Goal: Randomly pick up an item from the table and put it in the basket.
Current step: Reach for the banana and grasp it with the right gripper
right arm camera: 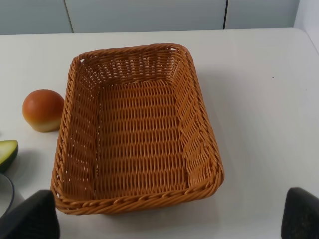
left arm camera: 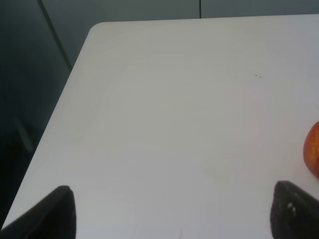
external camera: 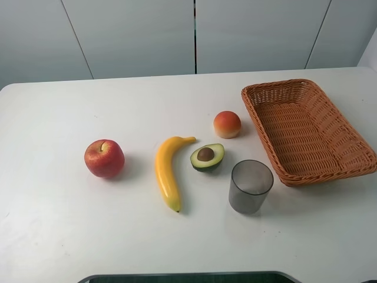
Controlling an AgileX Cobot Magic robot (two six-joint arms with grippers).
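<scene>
The yellow banana (external camera: 166, 171) lies on the white table (external camera: 59, 236) near the middle, stem end pointing to the back right. The empty wicker basket (external camera: 330, 173) stands at the right and fills the right wrist view (right arm camera: 139, 201). Neither gripper shows in the exterior high view. In the left wrist view my left gripper (left arm camera: 174, 219) is open and empty above bare table near the left edge, with the banana out of its view. In the right wrist view my right gripper (right arm camera: 164, 221) is open and empty just in front of the basket's near rim.
A red apple (external camera: 104, 158) sits left of the banana and shows at the left wrist view's edge (left arm camera: 313, 149). A halved avocado (external camera: 207, 157), an orange-red fruit (external camera: 227, 124) and a grey translucent cup (external camera: 250, 186) stand between banana and basket.
</scene>
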